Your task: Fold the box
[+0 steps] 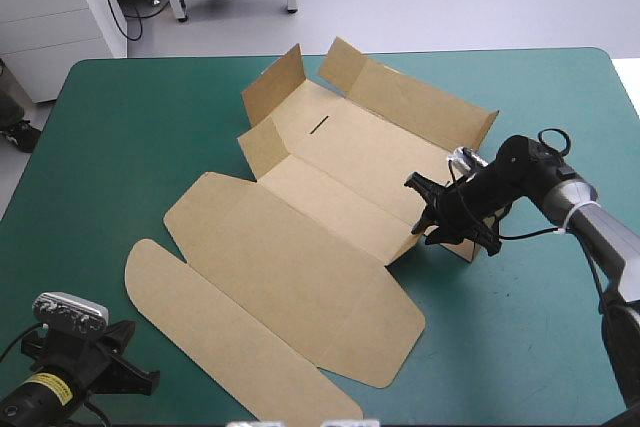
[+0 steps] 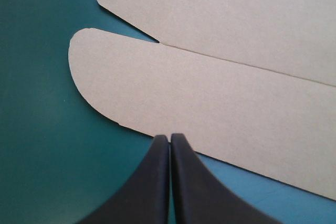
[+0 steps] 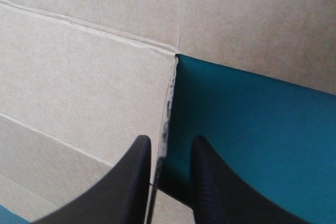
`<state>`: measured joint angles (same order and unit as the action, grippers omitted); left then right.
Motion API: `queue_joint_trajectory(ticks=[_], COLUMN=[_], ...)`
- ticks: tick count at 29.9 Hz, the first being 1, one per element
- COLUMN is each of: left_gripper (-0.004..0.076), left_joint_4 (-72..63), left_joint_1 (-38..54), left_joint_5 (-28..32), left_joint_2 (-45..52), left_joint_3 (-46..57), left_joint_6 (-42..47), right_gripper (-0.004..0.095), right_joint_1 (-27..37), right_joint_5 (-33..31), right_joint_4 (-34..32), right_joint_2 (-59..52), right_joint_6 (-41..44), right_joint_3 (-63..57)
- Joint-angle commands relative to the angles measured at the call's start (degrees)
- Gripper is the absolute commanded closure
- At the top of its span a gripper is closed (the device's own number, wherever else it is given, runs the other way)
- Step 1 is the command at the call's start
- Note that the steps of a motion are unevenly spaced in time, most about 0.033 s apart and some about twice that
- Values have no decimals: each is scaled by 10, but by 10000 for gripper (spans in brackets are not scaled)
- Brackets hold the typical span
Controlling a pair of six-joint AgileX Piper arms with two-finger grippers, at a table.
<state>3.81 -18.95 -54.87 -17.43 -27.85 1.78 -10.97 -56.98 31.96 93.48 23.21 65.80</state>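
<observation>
The brown box point(image 1: 300, 247) lies mid-table with its far wall point(image 1: 410, 97) and its left end flaps point(image 1: 268, 117) raised. Its lid and rounded tuck flap point(image 1: 220, 337) lie flat toward the near edge. At the box's right end, my right gripper point(image 1: 432, 217) is closing on an upright end flap. In the right wrist view the flap's thin edge point(image 3: 167, 114) runs between the two black fingers of the right gripper point(image 3: 168, 142). My left gripper point(image 1: 135, 377) hangs above the near left corner. It is shut and empty point(image 2: 169, 137), its tip just short of the tuck flap point(image 2: 210, 93).
Bare teal-green cover point(image 1: 520, 347) stretches to the right of the box and along the far edge. White furniture point(image 1: 60, 17) and a metal frame stand beyond the far left corner.
</observation>
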Motion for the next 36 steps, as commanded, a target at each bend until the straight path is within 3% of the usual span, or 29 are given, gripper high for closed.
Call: queue_joint_trajectory(ticks=[1,4,18,29,36], left_gripper=[731,731,731,731,731], left_joint_4=[-3,-3,-3,-3,-3], left_joint_1=[-1,-1,-1,-1,-1], left_joint_5=[36,36,37,36,36], left_joint_2=[-7,-7,-7,-7,-7], left_joint_3=[-15,-15,-15,-15,-15], left_joint_6=[1,1,1,-1,-1], right_gripper=[802,924,911,909,909], right_joint_1=[-1,-1,-1,-1,-1], right_joint_5=[2,-5,7,-11,-56], right_joint_4=[22,23,22,-25,-117], right_joint_2=[-21,-21,-21,-21,-20], right_joint_6=[-1,-1,-80,-80,-87], right_joint_3=[17,17,18,59,88])
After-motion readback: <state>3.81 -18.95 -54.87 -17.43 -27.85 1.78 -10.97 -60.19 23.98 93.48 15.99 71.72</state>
